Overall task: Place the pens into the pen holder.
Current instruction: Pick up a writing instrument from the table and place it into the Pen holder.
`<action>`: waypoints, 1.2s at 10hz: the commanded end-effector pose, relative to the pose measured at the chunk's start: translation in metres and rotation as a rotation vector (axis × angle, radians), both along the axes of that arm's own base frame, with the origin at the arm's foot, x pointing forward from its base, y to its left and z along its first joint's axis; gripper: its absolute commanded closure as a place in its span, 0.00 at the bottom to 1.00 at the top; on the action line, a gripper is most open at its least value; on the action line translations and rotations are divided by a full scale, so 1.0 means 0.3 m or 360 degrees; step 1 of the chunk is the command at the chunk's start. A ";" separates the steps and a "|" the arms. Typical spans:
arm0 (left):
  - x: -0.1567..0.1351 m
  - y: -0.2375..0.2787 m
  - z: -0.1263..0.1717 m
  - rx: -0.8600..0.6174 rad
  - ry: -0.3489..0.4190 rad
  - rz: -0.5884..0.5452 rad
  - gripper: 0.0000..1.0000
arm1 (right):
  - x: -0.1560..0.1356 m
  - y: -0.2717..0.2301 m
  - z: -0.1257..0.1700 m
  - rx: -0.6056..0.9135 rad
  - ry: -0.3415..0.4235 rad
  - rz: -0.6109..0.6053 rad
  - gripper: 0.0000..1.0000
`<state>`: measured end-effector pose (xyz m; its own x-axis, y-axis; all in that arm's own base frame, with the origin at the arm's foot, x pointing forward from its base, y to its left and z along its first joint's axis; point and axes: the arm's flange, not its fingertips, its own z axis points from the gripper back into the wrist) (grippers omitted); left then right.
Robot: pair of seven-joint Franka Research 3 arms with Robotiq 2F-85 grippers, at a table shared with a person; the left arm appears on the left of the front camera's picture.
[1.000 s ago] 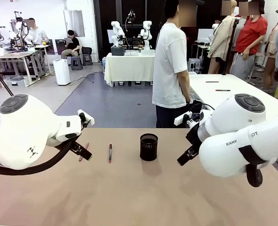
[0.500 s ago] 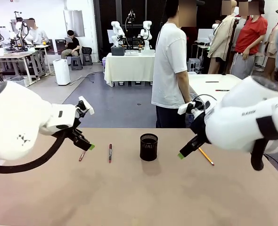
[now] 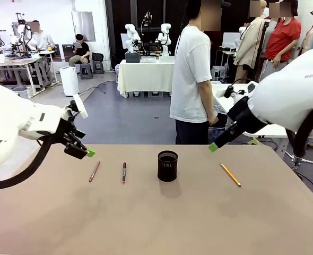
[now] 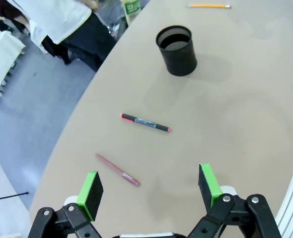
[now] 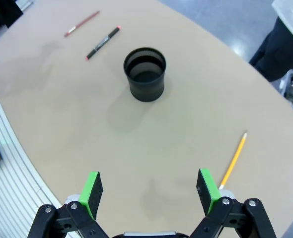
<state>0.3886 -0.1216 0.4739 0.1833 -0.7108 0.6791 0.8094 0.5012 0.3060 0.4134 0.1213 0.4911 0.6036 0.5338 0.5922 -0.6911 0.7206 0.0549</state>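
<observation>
Three writing sticks lie flat on the smooth tan bench (image 3: 162,223), all outside the small black metal-mesh cylinder pen holder (image 3: 167,166), which stands upright near the bench's middle, its round mouth facing up. Taking the holder as the clock's centre in the front view, the dark red-and-black pen (image 3: 123,172) lies at 9 o'clock, near it but apart. The thin reddish-pink pen (image 3: 94,171) lies farther out along the same 9 o'clock line, slightly slanted. The yellow-orange pencil (image 3: 231,175) lies at 3 o'clock, well apart and angled. At 12 o'clock, just past the far edge, a person (image 3: 191,79) in a white T-shirt and dark trousers stands side-on, and a white-draped table (image 3: 146,74) stands farther back. The left end effector (image 3: 90,153) hangs in the air at about 10 o'clock and the right end effector (image 3: 213,147) at about 2 o'clock. Each is clear of the bench and touches none of the sticks. In the left wrist view the black fingers with flat green pads (image 4: 91,191) are spread wide, with the pink pen on the bench beyond them. The right wrist view shows its pads (image 5: 207,187) equally wide apart, the pencil just beyond one pad and the holder farther off.
</observation>
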 end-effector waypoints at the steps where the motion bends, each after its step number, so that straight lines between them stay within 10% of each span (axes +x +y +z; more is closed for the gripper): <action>1: -0.388 0.139 -0.228 0.0034 -0.0026 0.0048 0.00 | 0.036 -0.056 -0.012 0.0089 -0.0011 0.0044 0.00; 2: -0.381 0.132 -0.228 0.0241 -0.0003 0.0189 0.00 | 0.041 -0.073 -0.014 0.0120 -0.0019 0.0072 0.00; 3: 0.005 0.031 0.007 -0.0004 -0.0006 0.0021 0.00 | 0.013 -0.028 0.010 0.0035 -0.0009 -0.0007 0.00; 11: -0.003 0.023 0.018 0.0029 -0.0019 0.0028 0.00 | 0.011 -0.027 0.011 0.0011 -0.0030 0.0001 0.00; 12: -0.018 0.028 0.068 0.0072 0.0015 0.0021 0.00 | 0.034 -0.101 0.078 0.0169 0.0118 0.0037 0.00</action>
